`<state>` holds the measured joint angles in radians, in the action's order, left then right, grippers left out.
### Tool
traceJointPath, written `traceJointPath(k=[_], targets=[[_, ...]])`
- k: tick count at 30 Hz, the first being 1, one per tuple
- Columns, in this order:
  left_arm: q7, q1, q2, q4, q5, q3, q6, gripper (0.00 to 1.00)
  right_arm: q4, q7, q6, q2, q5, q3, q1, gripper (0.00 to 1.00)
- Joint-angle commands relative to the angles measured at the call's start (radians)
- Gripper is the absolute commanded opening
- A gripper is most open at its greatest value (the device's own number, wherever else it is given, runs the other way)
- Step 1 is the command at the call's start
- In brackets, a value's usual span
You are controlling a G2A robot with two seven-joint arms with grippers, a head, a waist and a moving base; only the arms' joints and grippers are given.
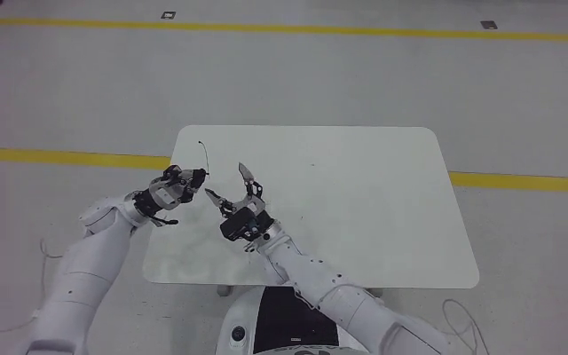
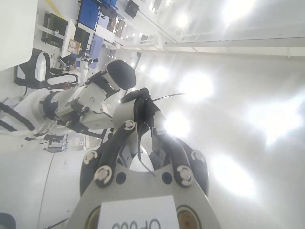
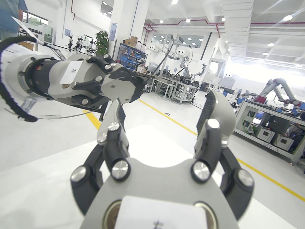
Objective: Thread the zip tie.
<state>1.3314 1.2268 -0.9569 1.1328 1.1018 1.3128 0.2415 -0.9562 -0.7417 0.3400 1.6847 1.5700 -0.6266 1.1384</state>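
The thin black zip tie [image 1: 206,157] is clamped in the left gripper [image 1: 200,176], above the 9 o'clock side of the white table [image 1: 373,231]. Its free end points toward 12 o'clock. Just beside it, at about 4 o'clock, the right gripper [image 1: 226,180] is spread wide and holds nothing. Each gripper's base carries a white label [image 3: 71,71] with dark print.

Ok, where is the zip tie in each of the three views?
Top view: the zip tie, a thin black strand, runs from the left gripper toward the table's far edge.
Left wrist view: the zip tie pokes out past the pinched fingertips.
Right wrist view: the zip tie slants up from the left gripper.
Shared landmark: the left gripper, shut on it.
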Motion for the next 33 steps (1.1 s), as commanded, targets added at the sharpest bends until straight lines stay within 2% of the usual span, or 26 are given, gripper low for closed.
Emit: traceJointPath(k=[1,9,23,33], targets=[[0.000,0.000,0.000,0.000,0.000,0.000,0.000,0.00,0.004,0.004,0.000,0.003,0.000,0.008,-0.005,0.35],[0.000,0.000,0.000,0.000,0.000,0.000,0.000,0.00,0.024,0.017,0.000,0.018,0.000,0.033,-0.026,0.22],[0.000,0.000,0.000,0.000,0.000,0.000,0.000,0.00,0.049,0.006,0.000,0.034,0.000,0.036,-0.036,0.16],[0.000,0.000,0.000,0.000,0.000,0.000,0.000,0.00,0.055,0.000,0.000,0.038,0.000,0.037,-0.039,0.16]])
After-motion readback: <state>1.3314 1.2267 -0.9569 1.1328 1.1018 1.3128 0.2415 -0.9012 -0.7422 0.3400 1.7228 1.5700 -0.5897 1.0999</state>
